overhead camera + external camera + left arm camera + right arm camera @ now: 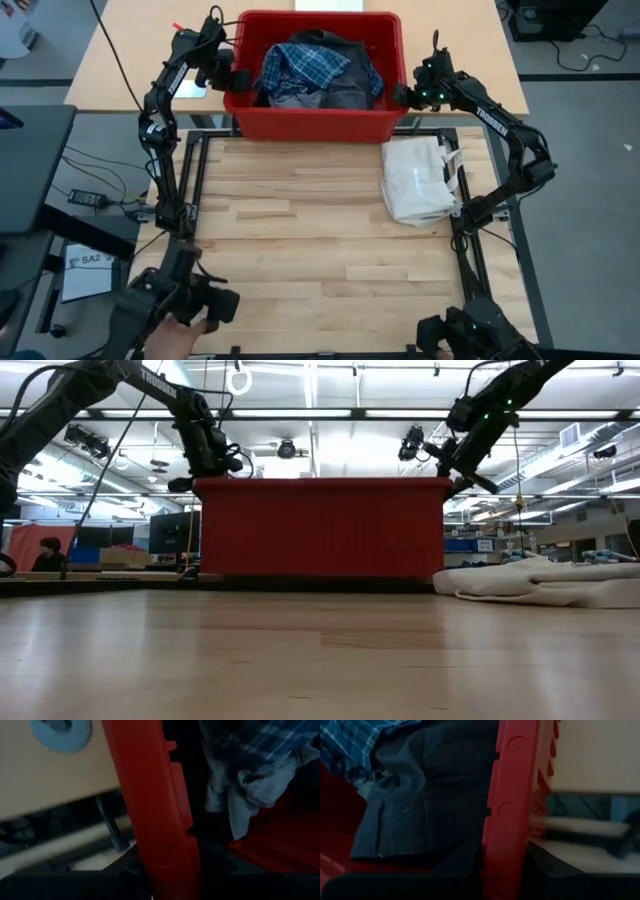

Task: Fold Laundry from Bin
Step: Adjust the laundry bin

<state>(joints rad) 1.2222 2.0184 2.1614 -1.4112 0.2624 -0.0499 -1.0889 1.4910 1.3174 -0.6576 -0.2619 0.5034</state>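
The red bin [315,125] is held up at the table's far edge, its bottom just off the tabletop [320,525]. Inside lies the laundry: a blue-and-white plaid shirt [305,62] on top of dark grey pieces [345,85]. My left gripper [234,80] is at the bin's left wall and my right gripper [405,96] at its right wall. Each is shut on the rim. The low view shows both coming down onto the bin's top corners, the left gripper [208,468] and the right gripper [452,472]. My left gripper pinches the rim of the bin's left wall [165,845], one finger inside the bin and one outside. It comes steeply from above, slanting in from the table's left. The bin hangs between my two grippers. My right gripper holds the rim of the bin's right wall [506,845], one finger inside beside the dark grey cloth and one outside. It slants down from the table's right. The bin is held level just above the table.
A white fabric bag with cords [420,180] lies on the wooden top at the right, just in front of the bin, and shows in the low view [545,582]. The table's middle and left are bare wood [290,240]. Two dark devices [185,300] sit at the near edge.
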